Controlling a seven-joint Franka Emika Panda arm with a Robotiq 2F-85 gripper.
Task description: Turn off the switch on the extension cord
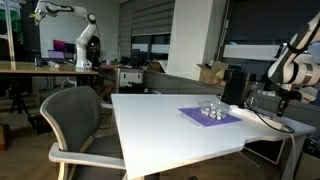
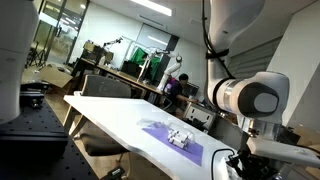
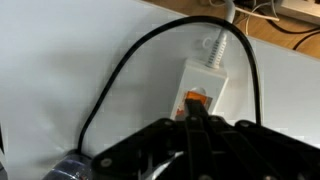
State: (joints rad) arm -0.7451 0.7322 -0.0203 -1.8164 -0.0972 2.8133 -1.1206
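Note:
The extension cord (image 3: 205, 85) is a flat white power strip on the white table, with its thin white cable leaving at the top. Its orange rocker switch (image 3: 196, 98) glows at the near end. My gripper (image 3: 194, 120) is shut, and its joined fingertips point down right at the lower edge of the switch. They do not touch it. In an exterior view the gripper (image 1: 283, 100) hangs over the strip (image 1: 266, 119) near the table's far edge. In an exterior view (image 2: 245, 160) the strip is out of view.
A black cable (image 3: 120, 75) loops across the table around the strip's end. A purple mat (image 1: 210, 116) with small shiny objects lies farther away on the table and shows in an exterior view (image 2: 172, 140). A grey chair (image 1: 75, 115) stands at the table's side.

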